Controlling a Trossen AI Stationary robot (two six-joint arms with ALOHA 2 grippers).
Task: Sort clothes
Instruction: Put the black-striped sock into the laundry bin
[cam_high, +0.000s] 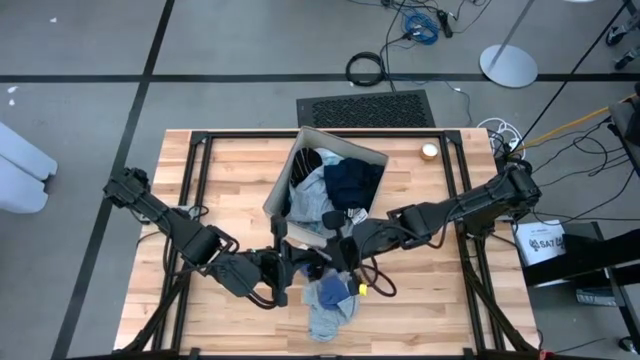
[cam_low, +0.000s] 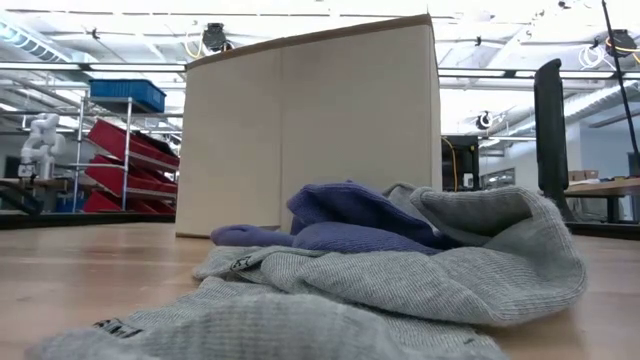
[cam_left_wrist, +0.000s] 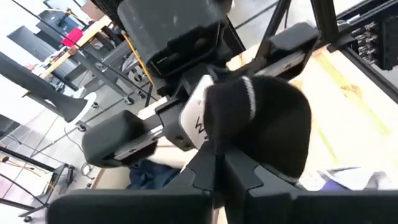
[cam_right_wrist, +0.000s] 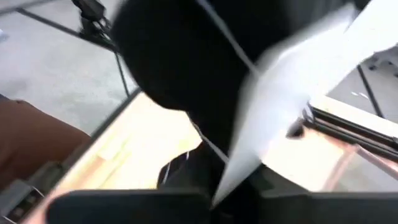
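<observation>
The wooden tabletop (cam_high: 230, 160) carries a beige fabric box (cam_high: 300, 150) near the middle of its far edge, upright so its mouth faces up, with navy, pale and dark clothes (cam_high: 340, 185) bunched inside. A second heap, a grey top (cam_high: 330, 318) with a blue-purple piece (cam_high: 332, 292) on it, lies at the middle of the near edge.

Both grippers meet between box and heap. The left gripper (cam_high: 300, 262) comes in from the left edge; its wrist view shows its fingers (cam_left_wrist: 242, 171) clamped shut on a black sock (cam_left_wrist: 261, 124) with a white stripe. The right gripper (cam_high: 345, 250) comes in from the right edge and is just beside it, so both are about equally near the sock. The sock hangs between the two, its long axis probably running left to right, though that is a guess.

The right wrist view is filled by dark and white fabric (cam_right_wrist: 186, 68) right at its fingers; I cannot tell whether they hold it, though they are nearly closed. The low view shows neither gripper.
</observation>
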